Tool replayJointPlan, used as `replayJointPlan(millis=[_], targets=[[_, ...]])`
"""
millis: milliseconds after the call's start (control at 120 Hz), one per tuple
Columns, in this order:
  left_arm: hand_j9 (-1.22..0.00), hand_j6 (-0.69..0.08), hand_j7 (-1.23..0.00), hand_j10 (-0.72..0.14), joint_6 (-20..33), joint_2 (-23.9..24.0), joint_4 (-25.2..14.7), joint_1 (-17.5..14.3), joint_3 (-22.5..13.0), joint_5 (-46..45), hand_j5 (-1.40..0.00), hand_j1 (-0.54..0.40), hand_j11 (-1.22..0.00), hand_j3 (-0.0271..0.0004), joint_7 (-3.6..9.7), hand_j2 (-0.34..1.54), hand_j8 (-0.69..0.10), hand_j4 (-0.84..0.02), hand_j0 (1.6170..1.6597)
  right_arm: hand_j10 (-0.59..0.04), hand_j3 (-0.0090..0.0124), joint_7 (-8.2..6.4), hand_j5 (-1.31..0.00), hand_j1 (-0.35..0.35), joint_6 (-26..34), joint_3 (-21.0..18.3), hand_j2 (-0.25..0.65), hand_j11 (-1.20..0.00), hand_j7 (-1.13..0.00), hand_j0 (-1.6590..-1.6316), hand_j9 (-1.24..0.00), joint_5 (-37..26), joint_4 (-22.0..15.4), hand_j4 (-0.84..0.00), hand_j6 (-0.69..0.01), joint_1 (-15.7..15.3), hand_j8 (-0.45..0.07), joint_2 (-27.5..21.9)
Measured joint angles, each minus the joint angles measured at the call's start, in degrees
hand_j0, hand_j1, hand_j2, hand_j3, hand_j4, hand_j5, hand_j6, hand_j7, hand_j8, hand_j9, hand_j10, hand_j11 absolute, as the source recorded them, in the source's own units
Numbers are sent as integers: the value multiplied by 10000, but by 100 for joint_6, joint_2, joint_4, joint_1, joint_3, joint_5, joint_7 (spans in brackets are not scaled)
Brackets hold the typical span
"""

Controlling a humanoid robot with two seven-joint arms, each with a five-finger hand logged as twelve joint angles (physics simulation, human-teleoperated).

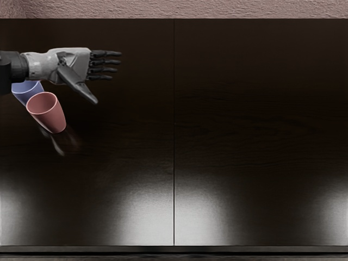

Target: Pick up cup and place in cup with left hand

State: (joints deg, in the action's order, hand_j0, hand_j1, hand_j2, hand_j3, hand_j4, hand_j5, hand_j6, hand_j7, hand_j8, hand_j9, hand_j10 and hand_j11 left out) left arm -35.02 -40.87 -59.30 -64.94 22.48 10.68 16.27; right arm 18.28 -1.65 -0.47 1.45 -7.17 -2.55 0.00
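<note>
My left hand [109, 76] reaches in from the picture's left edge over the back left of the table, its fingers stretched out to the right and its thumb angled toward the front, holding nothing. A pink cup [53, 115] stands on the table in front of the wrist, its mouth up. Just behind it to the left is a blue cup [27, 93], partly covered by my forearm and by the pink cup. Whether the two cups touch, I cannot tell.
The dark, glossy table [244, 130] has a thin seam down its middle and a front edge near the picture's bottom. A rough pinkish wall [190, 8] runs behind its back edge.
</note>
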Motion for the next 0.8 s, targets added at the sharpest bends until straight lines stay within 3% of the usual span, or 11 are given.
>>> replayJointPlan(millis=[100, 267, 458, 608, 675, 800], targets=[[-206, -165, -206, -161, 0, 8, -86, -78, 2, 17, -207, 3307, -205, 0, 18, 38, -163, -165, 16581, -3, 0, 0, -1, -3491, -1, -3, 1, 0, 0, -16581, 0, -9, -1, -4, -6, -5, -4, 0], [-206, -168, -206, -163, 0, -7, -108, -568, 4, 526, -207, 3307, -205, 0, 42, 37, -166, -168, 16581, -3, 0, 0, -1, -3491, -4, -3, 1, 0, 0, -16581, 0, -19, -3, -4, -6, -25, -4, 0], [-207, -177, -207, -169, 0, 111, -108, -1066, 18, 1747, -208, 3306, -206, 0, 253, 37, -174, -175, 16581, -3, 0, 0, -1, -3491, -5, -1, 1, 0, 0, -16581, 0, -21, -3, -4, -6, -29, -4, 0], [-216, -200, -217, -186, 0, 29, -222, -1248, -8, 2550, -219, 3298, -215, 0, 417, 35, -196, -194, 16581, -4, 0, 0, -1, -3491, -6, -2, 0, 0, 0, -16581, -1, -22, -4, -4, -7, -31, -5, 0], [-219, -199, -220, -186, 0, -224, -408, -1718, -264, 2714, -221, 3296, -218, 0, 450, 37, -195, -193, 16581, -3, 0, 0, -1, -3491, -4, -1, 1, 0, 0, -16581, 0, -22, -3, -4, -6, -31, -4, 0], [-222, -203, -224, -190, 1, -448, -907, -2092, -981, 2935, -225, 3293, -222, 0, 449, 39, -199, -197, 16581, -3, 0, 0, -1, -3491, -6, -2, 1, 0, 0, -16581, 0, -22, -3, -3, -5, -30, -4, 0]])
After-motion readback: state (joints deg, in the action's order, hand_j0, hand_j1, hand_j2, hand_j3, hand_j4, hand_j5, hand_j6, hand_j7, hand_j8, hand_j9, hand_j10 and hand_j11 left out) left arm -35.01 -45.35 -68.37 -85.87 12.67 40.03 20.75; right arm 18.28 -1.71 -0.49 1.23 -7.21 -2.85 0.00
